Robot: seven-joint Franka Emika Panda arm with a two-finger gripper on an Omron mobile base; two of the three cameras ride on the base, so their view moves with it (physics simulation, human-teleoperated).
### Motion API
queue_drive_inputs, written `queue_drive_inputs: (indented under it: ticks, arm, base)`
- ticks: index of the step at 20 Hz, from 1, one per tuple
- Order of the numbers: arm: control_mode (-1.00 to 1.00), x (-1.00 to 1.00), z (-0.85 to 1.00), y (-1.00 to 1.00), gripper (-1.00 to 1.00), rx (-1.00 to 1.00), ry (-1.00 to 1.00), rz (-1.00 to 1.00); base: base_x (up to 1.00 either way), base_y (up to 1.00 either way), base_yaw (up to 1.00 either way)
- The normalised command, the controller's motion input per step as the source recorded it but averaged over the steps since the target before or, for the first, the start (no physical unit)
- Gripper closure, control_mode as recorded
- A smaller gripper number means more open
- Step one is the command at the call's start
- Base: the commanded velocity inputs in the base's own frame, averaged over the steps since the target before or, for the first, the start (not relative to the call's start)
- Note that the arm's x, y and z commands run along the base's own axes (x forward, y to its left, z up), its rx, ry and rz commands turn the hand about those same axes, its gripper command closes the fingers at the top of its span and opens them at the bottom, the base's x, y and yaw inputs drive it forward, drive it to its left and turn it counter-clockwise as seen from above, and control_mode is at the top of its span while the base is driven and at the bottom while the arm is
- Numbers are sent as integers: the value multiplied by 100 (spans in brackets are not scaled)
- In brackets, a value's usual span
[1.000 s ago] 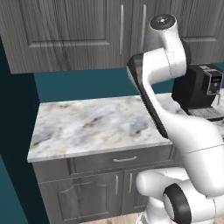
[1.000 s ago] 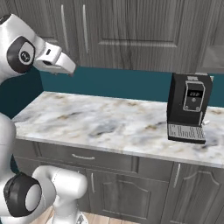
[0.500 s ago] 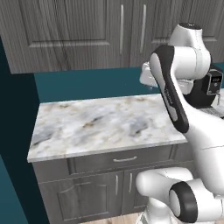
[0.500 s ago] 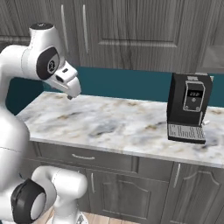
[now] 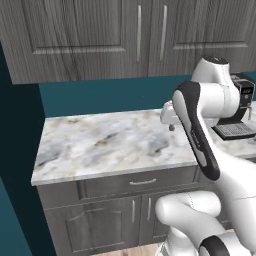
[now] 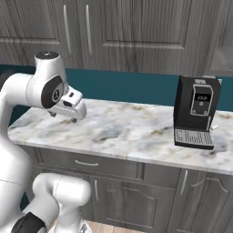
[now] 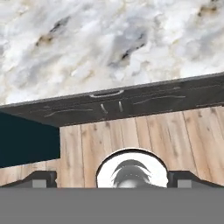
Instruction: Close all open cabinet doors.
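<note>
Now that the arm has dropped low over the counter (image 5: 100,150), the gripper (image 5: 171,126) is wide open and empty, and the cabinet doors (image 5: 150,35) look shut.

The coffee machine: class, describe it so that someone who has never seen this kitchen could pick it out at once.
Start at the marble countertop below the grey wall cabinet doors and follow it to its right end. There a black boxy coffee machine stands upright against the teal wall. Its small lit display and ribbed drip tray in front set it apart.
</note>
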Motion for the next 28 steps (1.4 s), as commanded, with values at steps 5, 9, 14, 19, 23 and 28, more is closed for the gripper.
queue_drive_inputs:
  ticks: [5,9,14,19,23,28]
  arm:
    - [-100,-10,0,-4,-100,-21,0,48]
    - [-100,-12,0,0,-100,-24,1,10]
    - [-100,-19,-2,0,-100,-5,10,-1]
    - [-100,-35,-1,0,-100,0,2,-19]
    - [-100,-24,-1,0,-100,0,0,-21]
    - [-100,-4,-4,0,-100,0,0,-8]
  base:
    - [0,0,0]
    - [0,0,0]
    - [0,0,0]
    - [0,0,0]
    - [0,0,0]
    - [0,0,0]
